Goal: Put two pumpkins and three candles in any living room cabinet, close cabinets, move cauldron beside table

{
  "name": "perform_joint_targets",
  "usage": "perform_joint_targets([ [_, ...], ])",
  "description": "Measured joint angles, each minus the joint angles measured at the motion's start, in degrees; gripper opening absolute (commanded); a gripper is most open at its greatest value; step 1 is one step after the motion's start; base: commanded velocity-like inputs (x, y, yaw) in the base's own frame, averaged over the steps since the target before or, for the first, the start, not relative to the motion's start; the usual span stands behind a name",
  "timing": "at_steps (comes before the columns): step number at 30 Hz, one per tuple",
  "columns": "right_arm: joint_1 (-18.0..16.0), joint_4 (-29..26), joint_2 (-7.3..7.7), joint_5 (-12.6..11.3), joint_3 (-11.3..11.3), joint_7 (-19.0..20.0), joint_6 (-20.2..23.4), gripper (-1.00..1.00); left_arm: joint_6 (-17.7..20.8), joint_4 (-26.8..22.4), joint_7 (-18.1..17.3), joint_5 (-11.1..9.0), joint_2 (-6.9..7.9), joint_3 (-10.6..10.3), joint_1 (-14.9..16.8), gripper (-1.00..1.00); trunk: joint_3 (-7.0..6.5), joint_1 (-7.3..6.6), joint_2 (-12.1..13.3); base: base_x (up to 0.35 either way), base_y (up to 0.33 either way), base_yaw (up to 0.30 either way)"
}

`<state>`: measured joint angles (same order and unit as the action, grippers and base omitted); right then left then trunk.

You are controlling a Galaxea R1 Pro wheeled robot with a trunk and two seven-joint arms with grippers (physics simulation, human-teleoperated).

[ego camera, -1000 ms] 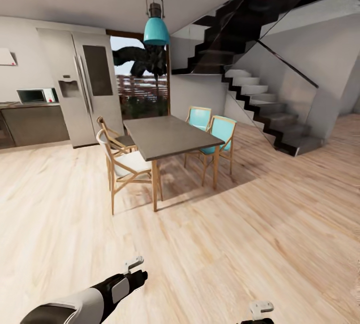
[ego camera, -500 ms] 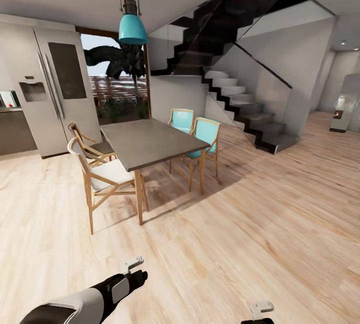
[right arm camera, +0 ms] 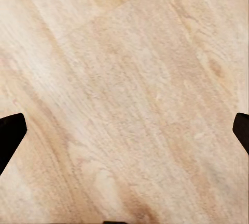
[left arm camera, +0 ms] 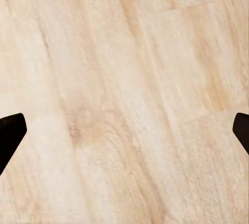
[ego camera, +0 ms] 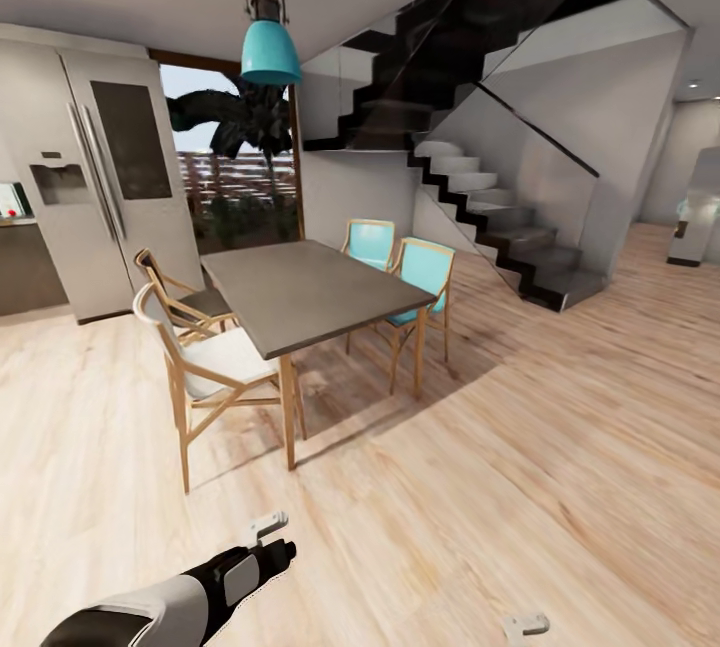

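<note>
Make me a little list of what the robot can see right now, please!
Room: dining area with pale wooden plank floor
Table: grey rectangular dining table on wooden legs
Chairs: two turquoise-backed wooden chairs on its far side, one pale-seated and one dark-seated wooden chair on its near side
Lamp: turquoise hanging pendant lamp above the table
Fridge: tall silver double-door fridge
Stairs: dark staircase with glass side
Left gripper: open, over bare floor
Right gripper: open, over bare floor

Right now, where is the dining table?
In the head view, the dining table stands ahead, left of centre, between the fridge and the staircase, under the teal pendant lamp.
</note>
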<state>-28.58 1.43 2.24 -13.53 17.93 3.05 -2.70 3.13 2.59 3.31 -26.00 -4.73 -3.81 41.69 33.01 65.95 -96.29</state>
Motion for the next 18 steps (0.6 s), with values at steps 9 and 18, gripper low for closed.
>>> perform_joint_targets([
  [9, 0.01, 0.0, -0.04, -0.02, -0.17, -0.07, 0.34, 1.0, 0.0, 0.0, 0.0, 0.0, 0.0, 0.0, 0.0, 1.0, 0.0, 0.0, 0.0, 0.276, 0.192, -0.229],
  [18, 0.0, 0.0, -0.04, -0.1, -0.33, -0.07, 0.46, 1.0, 0.02, -0.08, -0.07, 0.0, 0.0, 0.0, -0.02, 1.0, 0.0, 0.03, 0.0, 0.055, 0.022, -0.295],
])
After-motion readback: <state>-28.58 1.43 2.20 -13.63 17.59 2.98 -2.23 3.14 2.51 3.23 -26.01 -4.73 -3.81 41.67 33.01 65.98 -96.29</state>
